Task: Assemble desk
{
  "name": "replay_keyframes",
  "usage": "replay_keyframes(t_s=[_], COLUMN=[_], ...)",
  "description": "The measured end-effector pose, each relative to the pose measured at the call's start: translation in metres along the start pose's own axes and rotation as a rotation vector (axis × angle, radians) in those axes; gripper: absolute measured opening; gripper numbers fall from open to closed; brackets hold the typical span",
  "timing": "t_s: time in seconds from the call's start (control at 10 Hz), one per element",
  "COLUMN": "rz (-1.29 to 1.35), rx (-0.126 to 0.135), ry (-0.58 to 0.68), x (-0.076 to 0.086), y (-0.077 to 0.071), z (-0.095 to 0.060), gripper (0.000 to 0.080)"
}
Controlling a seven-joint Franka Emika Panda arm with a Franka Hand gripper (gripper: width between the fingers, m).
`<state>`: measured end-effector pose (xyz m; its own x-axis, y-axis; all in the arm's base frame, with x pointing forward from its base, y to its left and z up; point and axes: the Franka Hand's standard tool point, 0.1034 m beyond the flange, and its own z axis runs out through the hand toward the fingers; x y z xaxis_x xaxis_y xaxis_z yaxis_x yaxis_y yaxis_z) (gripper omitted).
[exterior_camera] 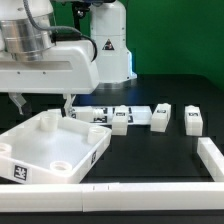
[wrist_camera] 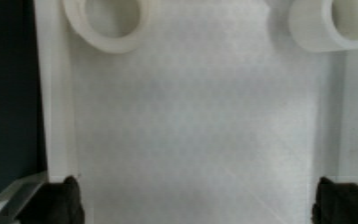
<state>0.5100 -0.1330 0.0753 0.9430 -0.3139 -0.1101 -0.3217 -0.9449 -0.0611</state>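
Okay, wide tool above desk top, legs loose alongside

We see the tool (exterior_camera: pixel 44 103) hanging directly over the desk top (exterior_camera: pixel 50 150). Its two dark fingers (exterior_camera: pixel 68 102) are spread wide, with nothing gripped between them. We cannot tell whether the fingertips touch the rim beneath them or hover just above it.

In the wrist view the tool (wrist_camera: pixel 197 205) looks straight down on the desk top (wrist_camera: pixel 194 120). The plain white floor of the tray fills the gap between the fingers (wrist_camera: pixel 51 200). Two round sockets (wrist_camera: pixel 105 25) sit at the tray's end away from the fingertips.

The desk top lies flat on the black tabletop (exterior_camera: pixel 150 150), rim up, with a tag on the side wall facing the camera. Four legs (exterior_camera: pixel 160 117) lie in a loose row beside the tool, toward the exterior view's right. The nearest leg is close to the tray's corner with another right beside it, and the other two are farther off. A white rail (exterior_camera: pixel 150 187) borders the tabletop in front of the tool and runs on toward the exterior view's right.
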Motion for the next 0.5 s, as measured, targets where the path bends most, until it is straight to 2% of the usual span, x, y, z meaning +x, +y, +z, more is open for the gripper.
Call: replay_keyframes(t_s=[0.1, 0.2, 0.3, 0.4, 0.5], rz=[0.004, 0.051, 0.083, 0.024, 0.007], rx=[-0.004, -0.027, -0.066, -0.072, -0.071], ry=[-0.001, 0.009, 0.026, 0.061, 0.077], x=[0.001, 0.005, 0.008, 0.012, 0.015], y=[0.003, 0.01, 0.011, 0.021, 0.04], z=[0.0, 0.0, 0.0, 0.005, 0.013], gripper=[0.0649, 0.0649, 0.0649, 0.0649, 0.0649])
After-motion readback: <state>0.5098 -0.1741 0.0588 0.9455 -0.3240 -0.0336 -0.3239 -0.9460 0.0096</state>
